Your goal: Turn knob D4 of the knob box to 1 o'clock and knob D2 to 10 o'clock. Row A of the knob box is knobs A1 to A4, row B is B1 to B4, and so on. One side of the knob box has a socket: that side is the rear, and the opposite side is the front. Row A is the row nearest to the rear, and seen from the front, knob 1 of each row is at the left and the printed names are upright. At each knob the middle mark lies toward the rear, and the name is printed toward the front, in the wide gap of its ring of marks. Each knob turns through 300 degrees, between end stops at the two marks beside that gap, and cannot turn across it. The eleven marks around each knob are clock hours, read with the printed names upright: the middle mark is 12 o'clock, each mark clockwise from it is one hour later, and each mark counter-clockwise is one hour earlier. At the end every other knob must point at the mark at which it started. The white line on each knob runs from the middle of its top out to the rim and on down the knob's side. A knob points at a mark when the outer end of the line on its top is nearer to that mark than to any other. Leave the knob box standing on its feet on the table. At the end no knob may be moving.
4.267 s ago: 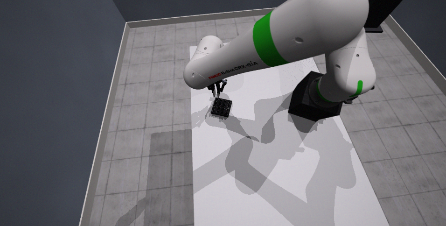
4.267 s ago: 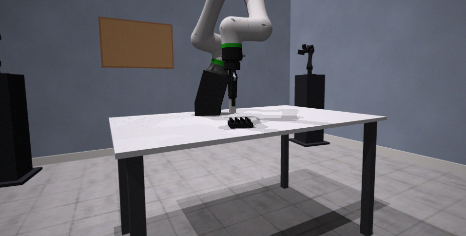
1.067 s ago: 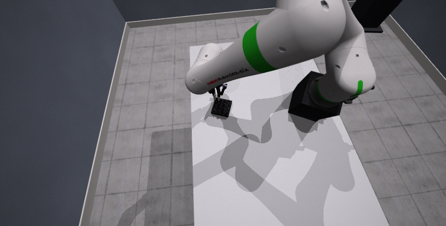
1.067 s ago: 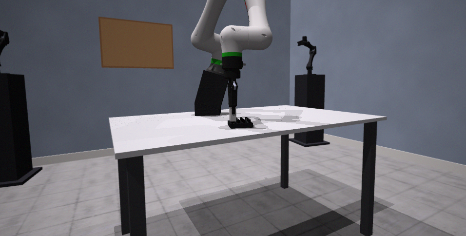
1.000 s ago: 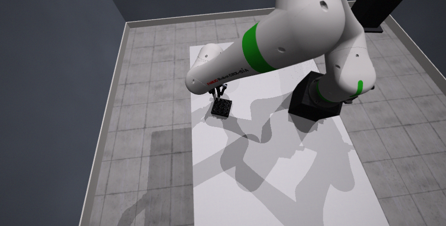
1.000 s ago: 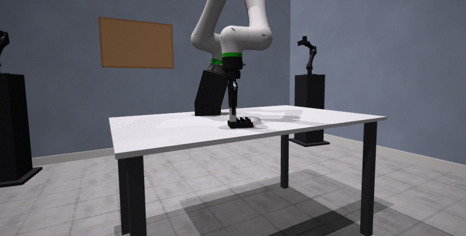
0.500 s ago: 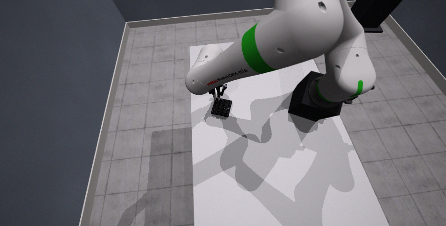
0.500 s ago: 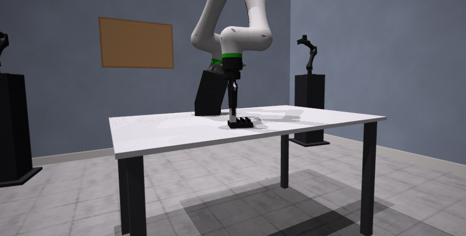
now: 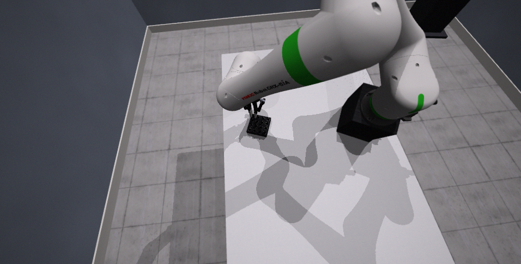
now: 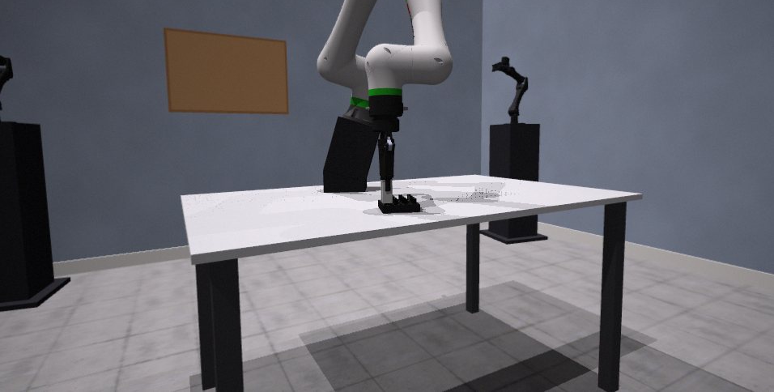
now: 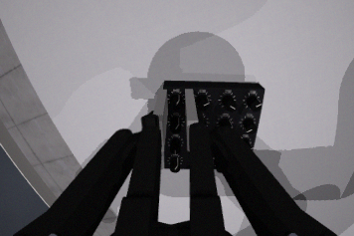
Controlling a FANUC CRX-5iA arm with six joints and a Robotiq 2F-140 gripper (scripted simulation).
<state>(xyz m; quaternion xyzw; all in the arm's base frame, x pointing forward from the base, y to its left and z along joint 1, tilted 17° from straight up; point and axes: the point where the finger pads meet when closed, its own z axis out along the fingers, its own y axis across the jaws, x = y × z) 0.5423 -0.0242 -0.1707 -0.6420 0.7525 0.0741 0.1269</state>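
Observation:
The black knob box (image 9: 264,135) (image 10: 401,208) (image 11: 214,86) stands flat on the table, its rows of black knobs upward. My gripper (image 9: 253,115) (image 10: 386,200) (image 11: 176,102) points down over one corner of it. Its fingers stand a little apart, one on each side of a corner knob (image 11: 175,98), with a narrow gap visible; they look not clamped on it. By the faint names at the box's upper edge in the wrist view, this knob seems to be D4 and the third one along D2 (image 11: 227,100). D2's line slants down-right there. Several knobs are hidden by the right finger.
The white table (image 9: 251,240) (image 10: 292,227) carries the arm's black pedestal (image 9: 355,116) (image 10: 349,159), well away from the box. Neighbouring knobs stand close beside the right finger. The box lies near one table edge. Arm shadows cross the table.

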